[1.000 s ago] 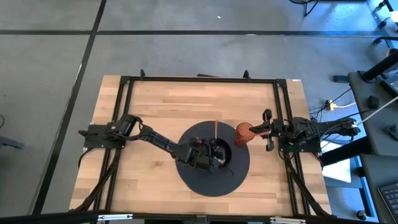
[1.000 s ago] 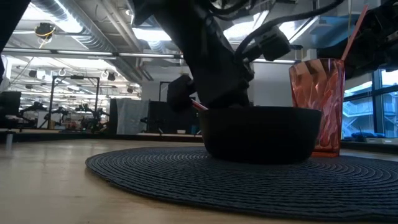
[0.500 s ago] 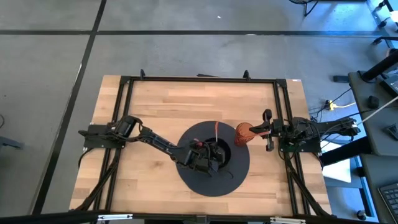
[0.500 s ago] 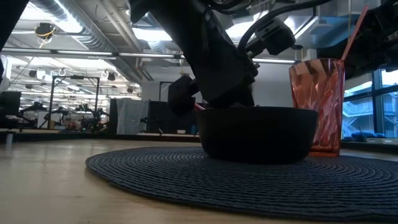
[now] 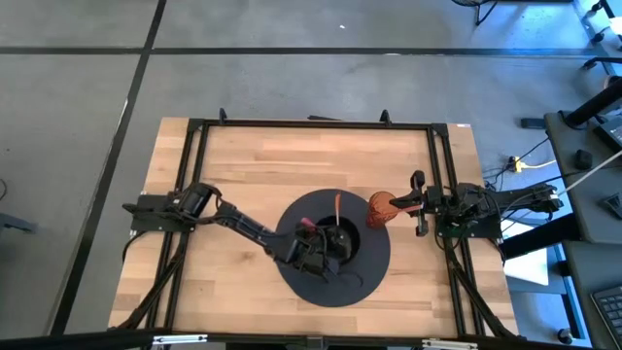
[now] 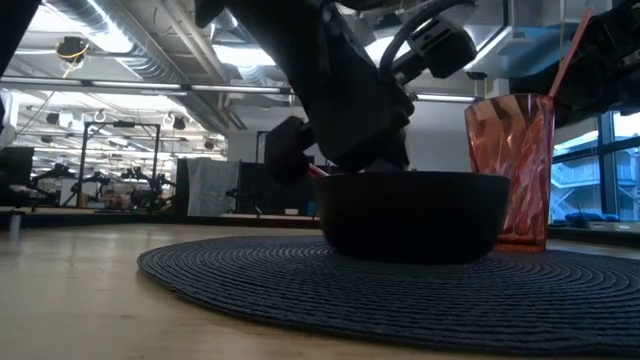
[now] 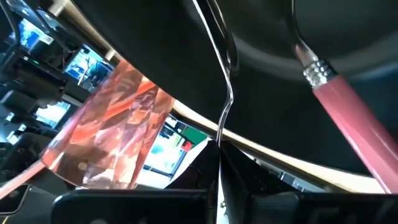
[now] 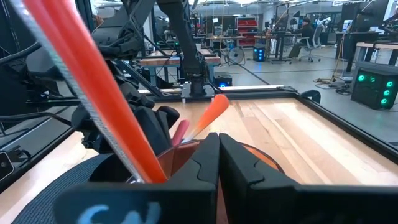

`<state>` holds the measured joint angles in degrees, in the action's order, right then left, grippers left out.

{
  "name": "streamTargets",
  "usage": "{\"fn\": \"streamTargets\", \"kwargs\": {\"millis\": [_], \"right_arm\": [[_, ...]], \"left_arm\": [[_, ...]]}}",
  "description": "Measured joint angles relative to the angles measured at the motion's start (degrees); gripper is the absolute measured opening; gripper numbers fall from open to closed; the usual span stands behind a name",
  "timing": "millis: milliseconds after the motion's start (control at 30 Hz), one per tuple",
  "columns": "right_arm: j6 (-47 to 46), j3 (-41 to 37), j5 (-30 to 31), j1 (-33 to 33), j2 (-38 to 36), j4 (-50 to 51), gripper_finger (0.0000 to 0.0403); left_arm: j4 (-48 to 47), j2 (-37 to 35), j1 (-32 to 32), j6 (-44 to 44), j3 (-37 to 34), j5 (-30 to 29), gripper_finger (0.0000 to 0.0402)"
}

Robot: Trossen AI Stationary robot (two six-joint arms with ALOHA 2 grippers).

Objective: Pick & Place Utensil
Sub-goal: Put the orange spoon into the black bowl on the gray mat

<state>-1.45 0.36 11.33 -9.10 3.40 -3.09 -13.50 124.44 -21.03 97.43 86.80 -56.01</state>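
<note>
The left hand (image 5: 326, 255) sits low over the black round bowl (image 6: 415, 213) on the dark woven placemat (image 5: 364, 282), clenched, apparently on a thin metal utensil (image 7: 225, 81) beside a pink-handled utensil (image 7: 348, 124) in the bowl. The right hand (image 5: 420, 206) waits closed beside the translucent orange-red tumbler (image 6: 508, 165). Placement looks nearly done; letting go and drawing back from the wooden worktop (image 5: 243, 165) are left.

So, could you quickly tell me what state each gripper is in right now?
Left gripper: shut, over the black bowl on the mat; a hold cannot be told.
Right gripper: shut, by the red cup, holding nothing visible.
</note>
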Motion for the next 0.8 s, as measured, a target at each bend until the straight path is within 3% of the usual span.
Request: {"fn": "streamTargets", "kwargs": {"millis": [500, 800], "right_arm": [[0.00, 0.00, 0.00, -0.01, -0.01, 0.00, 0.0007], [-0.90, 0.00, 0.00, -0.01, -0.01, 0.00, 0.0007]], "left_arm": [[-0.15, 0.00, -0.35, -1.49, 0.08, 0.39, 0.0004], [-3.57, -0.02, -0.52, -3.90, 4.88, 2.15, 0.0018]]}}
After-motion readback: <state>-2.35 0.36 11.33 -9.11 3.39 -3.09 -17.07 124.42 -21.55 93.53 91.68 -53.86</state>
